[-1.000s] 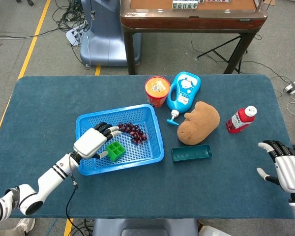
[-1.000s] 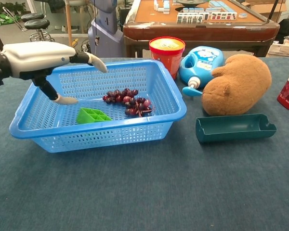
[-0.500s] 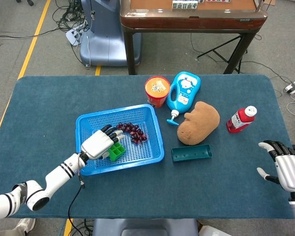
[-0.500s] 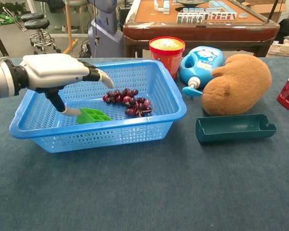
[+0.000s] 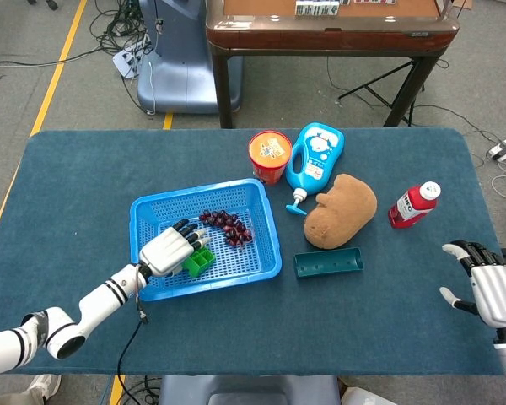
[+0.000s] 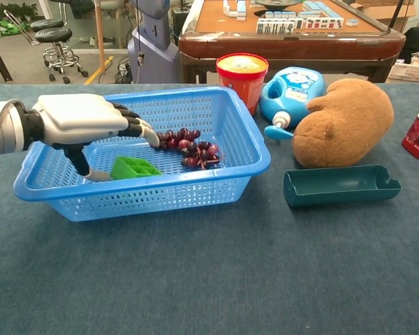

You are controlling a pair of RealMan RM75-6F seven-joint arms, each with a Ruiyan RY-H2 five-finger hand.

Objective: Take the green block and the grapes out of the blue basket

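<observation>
A table covered in dark teal cloth stands on a grey floor marked by a yellow line. Behind it stands a wooden mahjong table with dark legs, tiles ranged on its top. A grey-blue machine base sits to its left amid black cables. The chest view shows black stools at far left. Lighting is even.
</observation>
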